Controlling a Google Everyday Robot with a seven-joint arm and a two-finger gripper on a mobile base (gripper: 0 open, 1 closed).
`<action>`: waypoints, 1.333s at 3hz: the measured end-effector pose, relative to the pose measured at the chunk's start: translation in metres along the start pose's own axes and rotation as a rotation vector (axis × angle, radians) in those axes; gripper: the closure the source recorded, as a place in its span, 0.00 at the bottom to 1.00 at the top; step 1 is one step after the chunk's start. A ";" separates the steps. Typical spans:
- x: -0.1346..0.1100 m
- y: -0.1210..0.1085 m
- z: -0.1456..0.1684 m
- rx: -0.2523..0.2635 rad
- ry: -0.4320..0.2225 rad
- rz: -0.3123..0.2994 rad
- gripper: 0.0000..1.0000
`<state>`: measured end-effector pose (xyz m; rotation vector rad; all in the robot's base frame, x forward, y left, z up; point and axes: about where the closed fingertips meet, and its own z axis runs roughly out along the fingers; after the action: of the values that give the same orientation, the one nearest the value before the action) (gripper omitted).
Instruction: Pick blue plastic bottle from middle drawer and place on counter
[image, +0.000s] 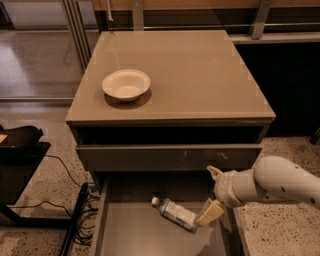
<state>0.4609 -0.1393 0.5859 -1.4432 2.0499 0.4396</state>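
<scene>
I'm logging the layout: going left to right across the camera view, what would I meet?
black stand → cream bowl on the counter → blue plastic bottle in the middle drawer → gripper, open, by the bottle's base.

Your gripper (212, 195) hangs over the right side of the open drawer (127, 235) with its fingers spread. The lower finger (211, 213) covers the right end of the bottle (172, 210), so you cannot tell whether the two touch. The print on the bottle's label (181, 216) is too small to read. The drawer's near end runs off the bottom edge. The arm (280, 182) hides part of the drawer's right wall and is itself cut off at the right edge. The slot (170, 134) under the counter (200, 65) is too dark to see into. At the near left, a black stand (20, 150) is cropped by the edge.
</scene>
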 end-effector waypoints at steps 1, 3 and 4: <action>0.026 0.007 0.045 -0.049 0.011 0.061 0.00; 0.036 0.012 0.073 -0.094 0.012 0.112 0.00; 0.040 0.019 0.086 -0.126 -0.002 0.126 0.00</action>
<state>0.4571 -0.1131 0.4929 -1.3893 2.1524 0.6323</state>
